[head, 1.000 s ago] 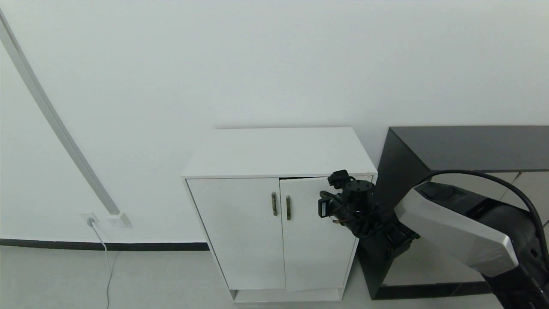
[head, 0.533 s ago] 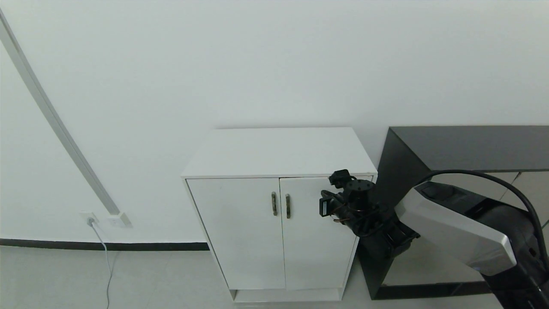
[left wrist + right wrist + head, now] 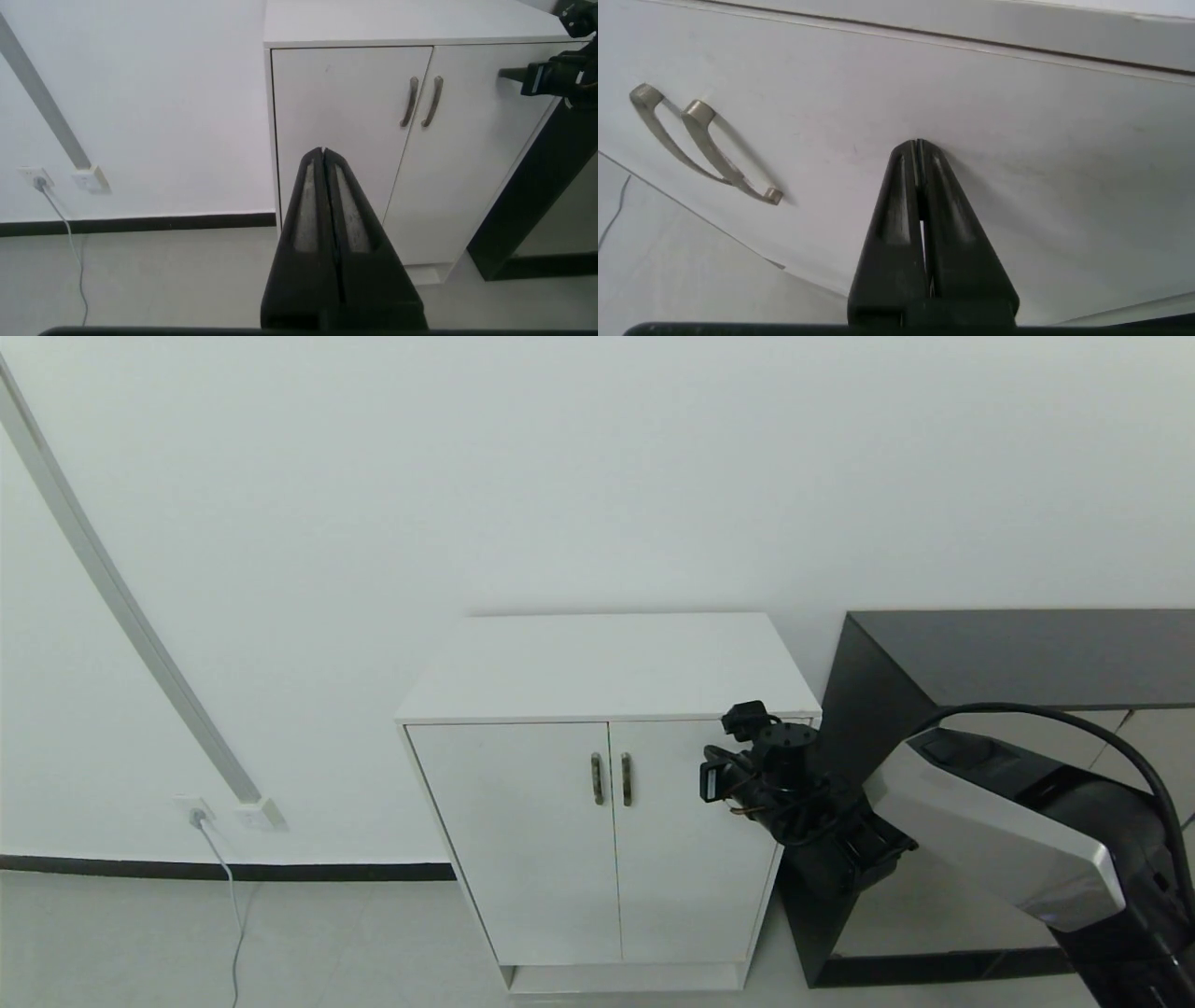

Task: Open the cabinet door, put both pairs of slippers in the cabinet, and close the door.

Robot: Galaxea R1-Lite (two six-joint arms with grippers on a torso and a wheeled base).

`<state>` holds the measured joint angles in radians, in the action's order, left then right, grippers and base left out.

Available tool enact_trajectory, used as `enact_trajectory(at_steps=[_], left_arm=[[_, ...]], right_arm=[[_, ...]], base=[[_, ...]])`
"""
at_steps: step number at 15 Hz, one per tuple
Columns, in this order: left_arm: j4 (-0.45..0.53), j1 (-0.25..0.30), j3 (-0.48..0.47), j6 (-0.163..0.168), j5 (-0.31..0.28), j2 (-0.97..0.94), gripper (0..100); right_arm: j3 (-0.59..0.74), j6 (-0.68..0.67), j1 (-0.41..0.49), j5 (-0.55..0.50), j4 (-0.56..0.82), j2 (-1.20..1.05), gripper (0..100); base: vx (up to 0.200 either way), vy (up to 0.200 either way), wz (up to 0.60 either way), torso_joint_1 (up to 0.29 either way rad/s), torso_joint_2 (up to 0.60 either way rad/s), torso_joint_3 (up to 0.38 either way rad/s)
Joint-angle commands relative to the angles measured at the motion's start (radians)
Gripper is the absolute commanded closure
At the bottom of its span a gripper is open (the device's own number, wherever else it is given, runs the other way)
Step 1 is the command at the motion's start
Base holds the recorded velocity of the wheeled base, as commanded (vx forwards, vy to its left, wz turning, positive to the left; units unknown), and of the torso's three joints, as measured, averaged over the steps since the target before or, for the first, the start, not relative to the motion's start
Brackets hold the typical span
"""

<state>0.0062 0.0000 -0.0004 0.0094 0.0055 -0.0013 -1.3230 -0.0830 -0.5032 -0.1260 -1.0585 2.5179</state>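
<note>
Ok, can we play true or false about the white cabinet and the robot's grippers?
1. Both doors of the white cabinet are closed. True.
2. The right gripper is grabbing a handle. False: it is shut, with its tips at the flat face of the right door, apart from the handles.
3. The left gripper is wide open. False: it is shut.
4. A cable hangs from a wall socket left of the cabinet. True.
5. The dark cabinet stands on the white one's left. False: it stands on its right.

Right hand (image 3: pixel 918 147) at the cabinet door (image 3: pixel 686 859) — sideboard (image 3: pixel 1018 653) just right.
</note>
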Motion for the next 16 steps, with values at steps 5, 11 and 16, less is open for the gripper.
enact_trajectory(at_steps=[5,11,16], left_arm=[[0.000,0.000,-0.001,0.000,0.001,0.001,100],[0.000,0.000,-0.001,0.000,-0.001,0.001,100],[0.000,0.000,0.000,0.000,0.001,0.001,100]], right_arm=[[-0.004,0.000,0.002,0.000,-0.001,0.001,100],[0.120,0.000,-0.012,0.000,-0.026,-0.071,100],[0.367,0.000,0.005,-0.009,-0.120,-0.235,100]], base=[[0.000,0.000,0.00,0.000,0.00,0.000],[0.000,0.000,0.00,0.000,0.00,0.000],[0.000,0.000,0.00,0.000,0.00,0.000]])
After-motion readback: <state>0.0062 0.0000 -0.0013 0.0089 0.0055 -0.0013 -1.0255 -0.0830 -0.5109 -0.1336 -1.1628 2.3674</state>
